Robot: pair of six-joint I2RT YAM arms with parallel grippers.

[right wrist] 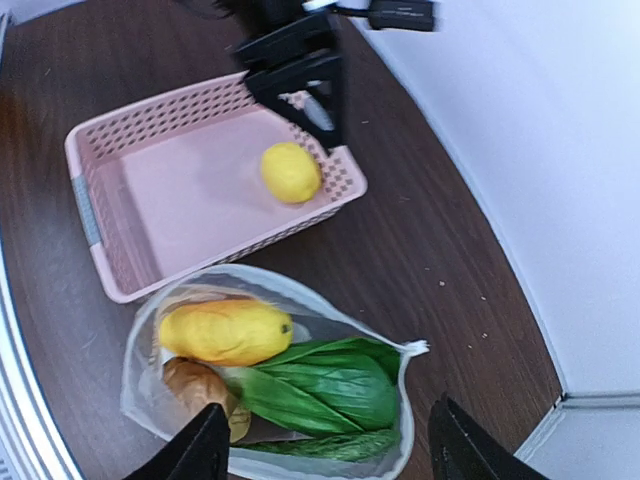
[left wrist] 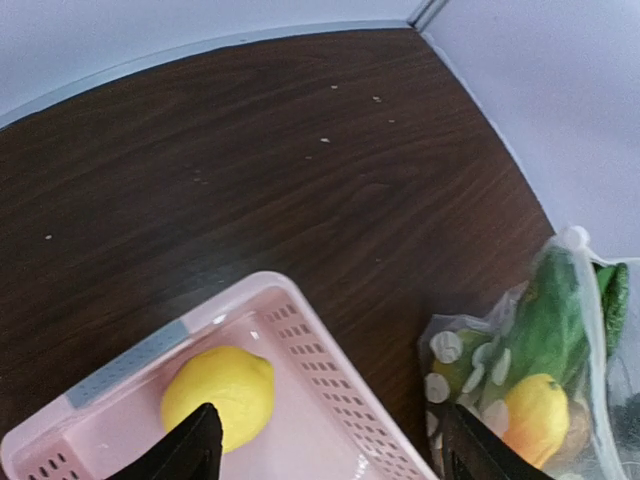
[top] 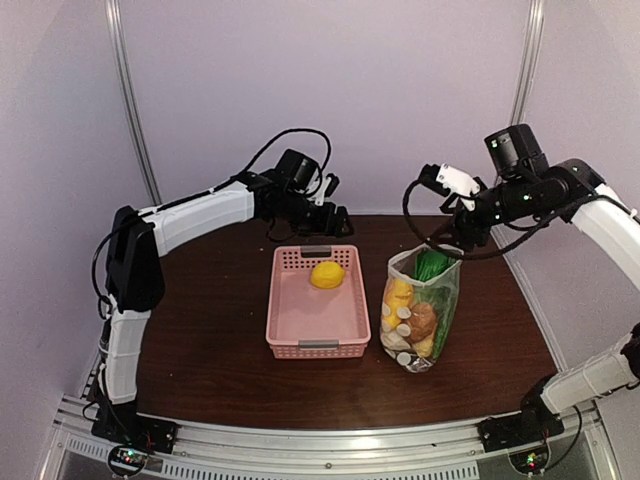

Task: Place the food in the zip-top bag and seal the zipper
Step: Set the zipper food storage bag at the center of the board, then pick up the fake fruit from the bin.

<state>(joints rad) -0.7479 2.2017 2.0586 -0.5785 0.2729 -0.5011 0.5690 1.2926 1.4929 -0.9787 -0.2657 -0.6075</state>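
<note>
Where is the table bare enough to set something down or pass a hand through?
Bare table lies left of the pink basket, along the near edge before basket and bag, and right of the bag. The gap between basket and bag is narrow. The basket's far end is crowded: the left hand hangs by the lemon.
</note>
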